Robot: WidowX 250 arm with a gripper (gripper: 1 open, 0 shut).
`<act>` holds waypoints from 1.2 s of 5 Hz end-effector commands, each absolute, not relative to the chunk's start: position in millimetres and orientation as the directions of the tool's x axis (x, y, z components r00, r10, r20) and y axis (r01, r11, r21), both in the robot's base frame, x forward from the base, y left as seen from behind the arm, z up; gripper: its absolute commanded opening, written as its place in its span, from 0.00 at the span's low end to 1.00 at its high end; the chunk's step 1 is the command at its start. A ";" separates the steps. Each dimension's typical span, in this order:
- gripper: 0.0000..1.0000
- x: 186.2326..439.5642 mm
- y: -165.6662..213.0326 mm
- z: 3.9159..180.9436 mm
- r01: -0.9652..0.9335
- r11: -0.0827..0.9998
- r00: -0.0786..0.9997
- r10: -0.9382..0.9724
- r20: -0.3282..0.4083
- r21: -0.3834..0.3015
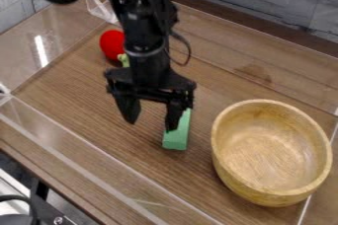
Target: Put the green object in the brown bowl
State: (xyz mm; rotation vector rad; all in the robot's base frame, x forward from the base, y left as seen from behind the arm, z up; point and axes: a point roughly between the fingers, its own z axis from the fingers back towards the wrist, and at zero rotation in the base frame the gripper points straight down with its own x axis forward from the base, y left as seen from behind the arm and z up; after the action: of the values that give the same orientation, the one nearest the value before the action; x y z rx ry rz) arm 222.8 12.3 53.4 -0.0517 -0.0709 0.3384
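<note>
The green object (pixel 179 134) is a flat green bar lying on the wooden table, just left of the brown bowl (pixel 271 150). Only its near end shows; the rest is behind my gripper. My gripper (pixel 152 113) hangs low over the bar's far end with its two black fingers spread wide, one finger (pixel 130 108) left of the bar and the other (pixel 173 112) over it. The jaws are open and hold nothing. The bowl is large, round, light wood and holds nothing.
A red strawberry-like toy (pixel 114 42) lies behind the arm at the left. A clear folded plastic piece (pixel 94 2) stands at the back left. Low clear walls (pixel 40 130) border the table's front and left edges.
</note>
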 end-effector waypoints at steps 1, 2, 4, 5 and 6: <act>1.00 238.8 15.0 48.3 -0.316 0.946 0.940 0.323 0.112 -0.074; 1.00 248.0 13.8 49.8 -0.289 0.953 0.944 0.299 0.138 -0.093; 1.00 254.3 19.9 43.1 -0.277 0.955 0.946 0.291 0.146 -0.109; 1.00 252.7 21.5 37.0 -0.293 0.950 0.941 0.307 0.144 -0.108; 1.00 252.8 17.5 42.2 -0.319 0.941 0.932 0.333 0.145 -0.112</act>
State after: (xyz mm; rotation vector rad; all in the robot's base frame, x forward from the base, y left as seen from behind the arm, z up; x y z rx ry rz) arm 247.1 16.7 31.7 -0.0883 -0.1199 0.3364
